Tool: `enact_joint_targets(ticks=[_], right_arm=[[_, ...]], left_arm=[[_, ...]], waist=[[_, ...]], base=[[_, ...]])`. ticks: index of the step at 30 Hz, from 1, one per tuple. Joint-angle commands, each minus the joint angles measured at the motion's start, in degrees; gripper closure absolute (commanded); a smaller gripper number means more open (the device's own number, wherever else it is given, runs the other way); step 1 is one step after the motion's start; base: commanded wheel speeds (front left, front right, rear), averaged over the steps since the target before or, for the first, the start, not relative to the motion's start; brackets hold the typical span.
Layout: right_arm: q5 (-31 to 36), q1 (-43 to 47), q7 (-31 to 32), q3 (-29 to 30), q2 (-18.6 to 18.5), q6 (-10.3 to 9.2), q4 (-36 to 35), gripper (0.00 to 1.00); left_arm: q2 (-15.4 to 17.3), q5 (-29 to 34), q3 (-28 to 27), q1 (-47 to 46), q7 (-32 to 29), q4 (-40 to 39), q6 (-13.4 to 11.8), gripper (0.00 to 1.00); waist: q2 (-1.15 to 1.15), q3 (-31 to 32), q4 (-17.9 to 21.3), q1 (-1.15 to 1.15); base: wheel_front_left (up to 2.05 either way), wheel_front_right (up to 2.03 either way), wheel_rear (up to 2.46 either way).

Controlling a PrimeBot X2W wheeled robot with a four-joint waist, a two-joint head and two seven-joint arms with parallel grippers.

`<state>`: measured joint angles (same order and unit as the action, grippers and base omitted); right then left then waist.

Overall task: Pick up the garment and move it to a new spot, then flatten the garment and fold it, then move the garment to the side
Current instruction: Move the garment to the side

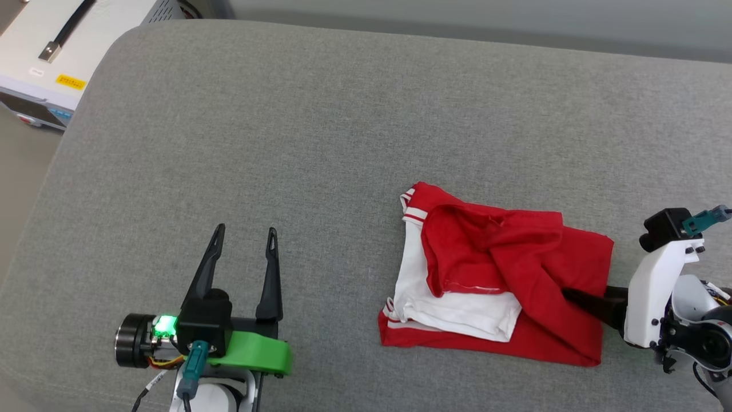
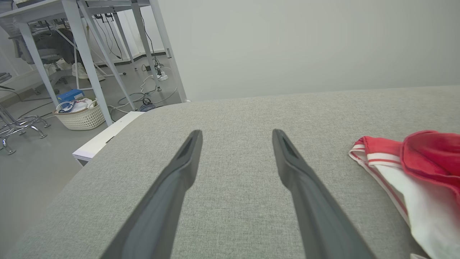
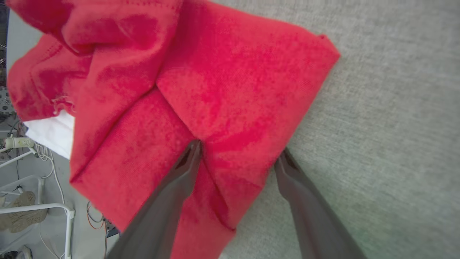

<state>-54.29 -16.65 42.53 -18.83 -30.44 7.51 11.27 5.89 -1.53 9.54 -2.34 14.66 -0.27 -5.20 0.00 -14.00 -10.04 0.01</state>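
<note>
The garment (image 1: 514,252) lies bunched and partly folded on the grey padded table (image 1: 286,143), right of centre: red cloth on top, white sleeves with red-white striped trim toward the left. My right gripper (image 1: 572,297) reaches in from the right at its right edge. In the right wrist view the right gripper (image 3: 240,146) is open; one finger rests on the red garment (image 3: 233,82), the other at its edge on the table, with a fold of cloth between them. My left gripper (image 1: 246,230) stands open and holds nothing at the lower left, well away from the garment (image 2: 424,169). Its fingers (image 2: 237,132) point across bare table.
A white equipment box (image 1: 51,51) sits beyond the table's rounded far-left corner. Off the table's left edge are the floor, white table legs (image 2: 86,54), loose cables and a white woven basket (image 2: 81,115). A pale wall stands behind the table.
</note>
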Motion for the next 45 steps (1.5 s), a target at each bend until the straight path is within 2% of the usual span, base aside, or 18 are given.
enact_joint_targets(ticks=[1, 10, 11, 12, 20, 25, 35, 40, 45], right_arm=[[-1.0, 0.1, -0.3, -1.5, 1.0, -0.02, 1.0, 0.0], [-2.8, -1.3, -4.7, -7.7, 1.6, -0.02, 3.1, 0.0], [-2.9, -1.6, -5.5, -8.0, 1.4, -0.02, 3.1, 0.57], [-2.9, -2.0, -6.6, -8.3, 1.0, -0.02, 3.1, 1.0], [-1.0, -5.6, -15.1, -10.6, -3.7, -0.02, 0.0, 1.0], [0.0, -7.4, -17.9, -11.8, -7.0, -0.02, -3.6, 1.0], [4.6, -12.0, -18.7, -13.6, -14.3, -0.02, -9.7, 1.0], [5.5, -13.7, -18.5, -13.0, -16.0, -0.02, -10.9, 1.0], [5.3, -14.2, -18.7, -11.5, -17.0, -0.02, -9.8, 1.0]], left_arm=[[-0.2, 0.4, 0.1, -1.1, 0.3, -0.1, 0.3, 0.0], [-0.7, 0.4, 0.4, -2.1, 0.3, -0.1, 0.2, 0.0], [-0.7, 0.4, 0.4, -2.2, 0.3, 0.0, 0.1, 0.0], [-0.8, 0.3, 0.4, -2.2, 0.3, 0.0, 0.1, 0.0], [-1.0, 0.2, 0.3, -1.5, 0.3, 0.6, -0.1, 0.0], [-1.1, 0.1, 0.4, -0.5, 0.3, 0.9, 0.1, 0.0], [-0.8, -0.1, -0.5, 1.0, 0.3, 0.8, 0.4, 0.0], [-0.6, 0.2, -0.7, 0.7, 0.3, 0.6, 0.5, 0.0], [-0.2, 0.6, -0.8, -0.2, 0.3, 0.1, 0.6, 0.0]], waist=[[0.0, -1.2, -0.9, -0.01], [0.0, -2.9, -1.3, -0.01], [0.0, -2.9, -1.3, -0.01], [0.0, -2.9, -1.2, -0.01], [0.0, -0.9, 0.4, -0.01], [0.0, 1.0, 2.7, -0.01], [0.0, 2.6, 11.2, -0.01], [0.0, 1.9, 15.5, -0.01], [0.0, -0.2, 17.9, -0.01]], base=[[0.0, 0.0, 0.0], [0.0, 0.0, 0.0], [0.0, 0.0, 0.0], [0.0, 0.0, 0.0], [0.0, 0.0, 0.0], [0.0, 0.0, 0.0], [0.0, 0.0, 0.0], [0.0, 0.0, 0.0], [0.0, 0.0, 0.0]])
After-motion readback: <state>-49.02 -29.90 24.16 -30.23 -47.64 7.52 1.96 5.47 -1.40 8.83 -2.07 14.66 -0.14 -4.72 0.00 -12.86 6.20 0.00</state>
